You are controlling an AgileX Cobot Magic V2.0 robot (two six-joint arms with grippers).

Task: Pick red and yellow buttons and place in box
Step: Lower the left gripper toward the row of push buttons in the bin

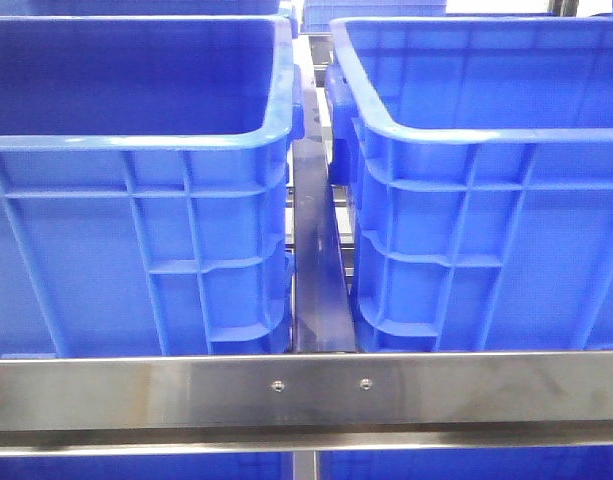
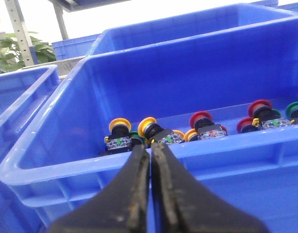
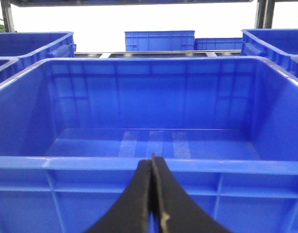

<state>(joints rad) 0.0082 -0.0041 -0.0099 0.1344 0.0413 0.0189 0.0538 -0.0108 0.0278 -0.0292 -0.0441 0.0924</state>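
In the left wrist view a blue crate (image 2: 226, 141) holds several push buttons along its near wall. Some have yellow caps (image 2: 120, 125) (image 2: 148, 127), some have red caps (image 2: 201, 118) (image 2: 260, 107), and one at the edge of the frame is green (image 2: 297, 108). My left gripper (image 2: 150, 145) is shut and holds nothing, its tips just outside that crate's near rim. The right wrist view shows an empty blue box (image 3: 149, 164). My right gripper (image 3: 152, 158) is shut and empty in front of its near rim. Neither gripper shows in the front view.
Two large blue crates (image 1: 136, 140) (image 1: 466, 135) stand side by side with a narrow metal strip (image 1: 316, 250) between them. A steel rail (image 1: 306, 390) runs across in front. More blue crates (image 3: 159, 40) stand behind, and a plant (image 2: 17, 51) is off to one side.
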